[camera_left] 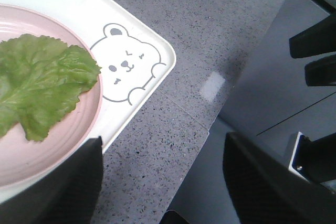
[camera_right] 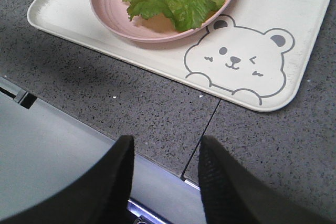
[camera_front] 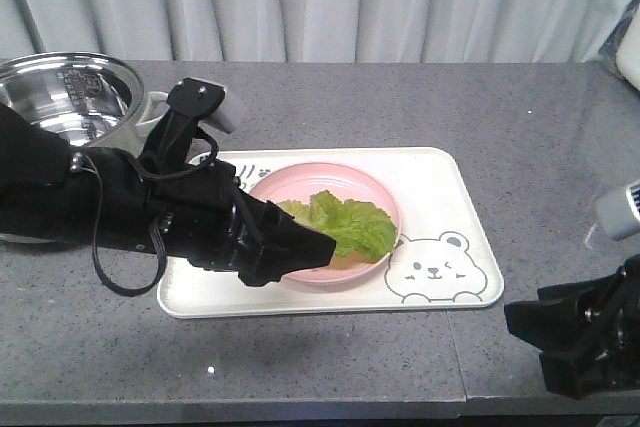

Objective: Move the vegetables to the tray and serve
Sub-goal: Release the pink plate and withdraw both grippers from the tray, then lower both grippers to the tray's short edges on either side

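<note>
Grey speckled stone table (camera_front: 520, 127) with pale pleated curtains (camera_front: 330, 2) behind it. Cream-white rectangular plastic tray (camera_front: 445, 197) sits near the front edge, with a winking bear drawing (camera_front: 432, 269) in its near right corner. Round pink plate (camera_front: 300, 179) stands on the tray, left of centre, and the crinkly green lettuce leaves (camera_front: 345, 222) lie flat inside the plate, so they rest on the plate rather than on the bare tray surface. Shiny steel pot (camera_front: 60, 97) is at the back left, off the tray. Left gripper (camera_front: 315, 247) reaches in from the left and hangs over the plate's near-left rim, just beside the leaves. Its fingers (camera_left: 58, 187) are spread wide with nothing between them; the wrist view shows bare speckled table in the gap. Right gripper (camera_right: 165, 142) is low at the front right of the table, off the tray and apart from it. Its fingers (camera_right: 226, 182) are also apart and hold nothing, and they point toward the bear corner.
</note>
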